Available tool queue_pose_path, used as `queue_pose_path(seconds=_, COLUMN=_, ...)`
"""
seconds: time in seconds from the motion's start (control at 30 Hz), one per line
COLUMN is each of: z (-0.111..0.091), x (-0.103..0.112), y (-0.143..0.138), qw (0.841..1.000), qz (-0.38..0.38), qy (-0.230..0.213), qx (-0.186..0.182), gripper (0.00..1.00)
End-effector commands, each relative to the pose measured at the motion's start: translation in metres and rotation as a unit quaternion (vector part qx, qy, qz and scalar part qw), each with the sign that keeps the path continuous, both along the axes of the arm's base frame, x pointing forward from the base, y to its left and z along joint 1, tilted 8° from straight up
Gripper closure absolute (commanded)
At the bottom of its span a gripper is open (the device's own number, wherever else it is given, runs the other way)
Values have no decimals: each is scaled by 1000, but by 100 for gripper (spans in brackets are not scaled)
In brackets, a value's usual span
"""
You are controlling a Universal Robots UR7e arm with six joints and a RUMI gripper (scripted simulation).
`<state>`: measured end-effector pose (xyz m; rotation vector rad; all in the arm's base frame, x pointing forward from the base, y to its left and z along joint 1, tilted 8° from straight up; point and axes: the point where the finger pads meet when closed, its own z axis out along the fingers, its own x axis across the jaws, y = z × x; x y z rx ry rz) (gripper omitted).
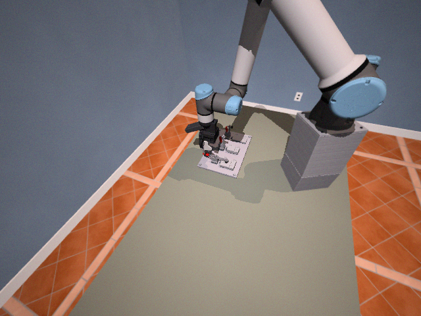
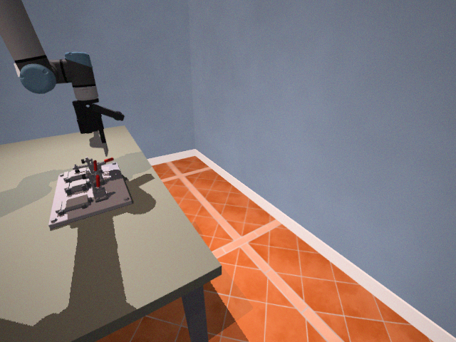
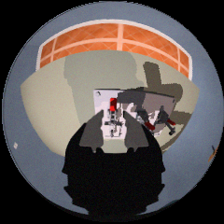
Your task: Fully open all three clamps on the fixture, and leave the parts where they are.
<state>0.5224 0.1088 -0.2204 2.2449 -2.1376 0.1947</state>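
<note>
The grey fixture plate (image 1: 224, 155) lies on the table and also shows in the exterior view (image 2: 90, 194) and the wrist view (image 3: 133, 114). It carries three toggle clamps with red handles. One handle (image 2: 108, 159) lies flat at the plate's end under my gripper; it also shows in the top view (image 1: 205, 154). Two handles stand upright (image 2: 94, 164) (image 2: 97, 180). Light grey parts (image 1: 233, 148) (image 1: 228, 164) sit on the plate. My gripper (image 2: 105, 149) hangs a little above the flat handle, not touching it. Its fingers stand partly apart with nothing between them.
The arm's grey pedestal (image 1: 319, 153) stands on the table to the right of the fixture. The table's edge (image 2: 177, 206) runs close past the fixture, with orange tiled floor (image 2: 276, 257) below.
</note>
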Motion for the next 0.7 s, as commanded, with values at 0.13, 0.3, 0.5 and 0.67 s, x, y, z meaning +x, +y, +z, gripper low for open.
queue_pose_path(seconds=0.13, z=-14, x=2, y=-1, qw=1000, qz=0, qy=-1, qx=0, gripper=72)
queue_pose_path(seconds=0.3, z=-15, x=2, y=-2, qw=1000, qz=0, qy=-1, qx=0, gripper=72)
queue_pose_path(seconds=0.5, z=-15, x=2, y=-2, qw=1000, qz=0, qy=-1, qx=0, gripper=72)
queue_pose_path(seconds=0.67, z=-15, x=2, y=-2, qw=1000, qz=0, qy=-1, qx=0, gripper=72)
